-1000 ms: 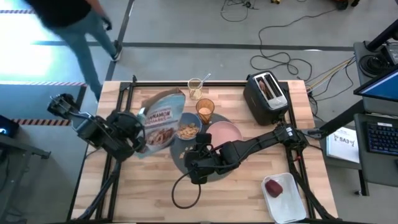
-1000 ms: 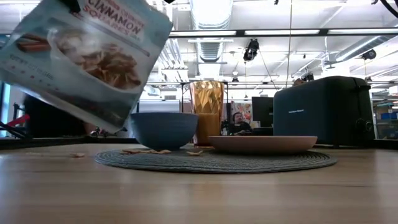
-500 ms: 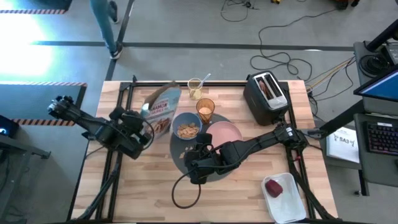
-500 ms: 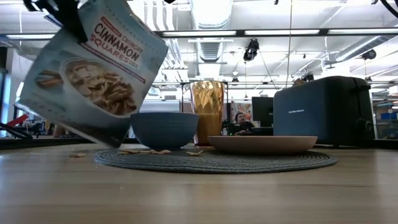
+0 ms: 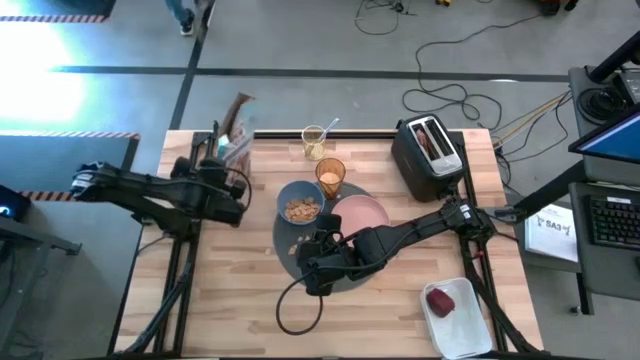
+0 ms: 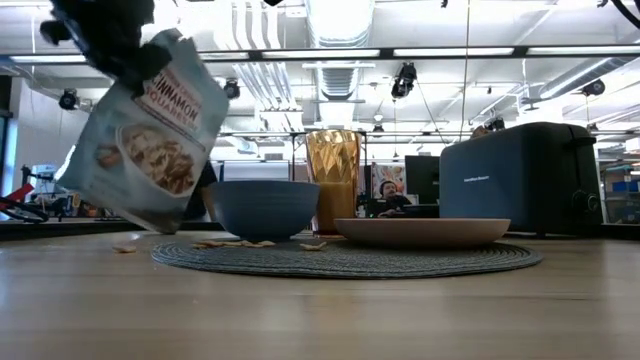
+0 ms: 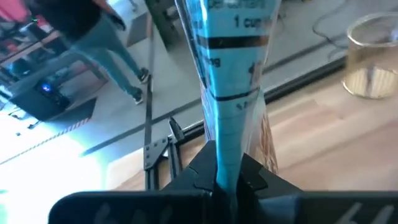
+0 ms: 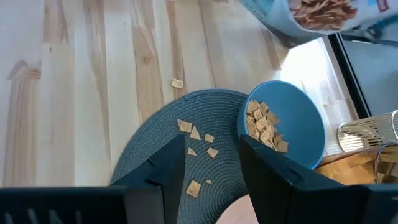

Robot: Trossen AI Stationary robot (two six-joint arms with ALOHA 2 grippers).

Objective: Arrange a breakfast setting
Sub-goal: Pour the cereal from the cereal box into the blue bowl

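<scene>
While your left gripper (image 7: 227, 180) pinches the cereal bag (image 5: 232, 140) upright at the table's far-left edge, your right gripper (image 8: 211, 163) hovers half-spread and empty over the mat (image 5: 300, 250). Done, by the look of it: blue bowl (image 5: 300, 203) filled, pink plate (image 5: 360, 213) and amber tumbler (image 5: 330, 177) on the mat. Spilled cereal pieces (image 8: 196, 134) lie beside the bowl. Left for you: toast (image 5: 428, 138) sits in the toaster (image 5: 432, 160), apple (image 5: 440, 301) on the white tray (image 5: 462, 330). No spoon seen on the mat.
</scene>
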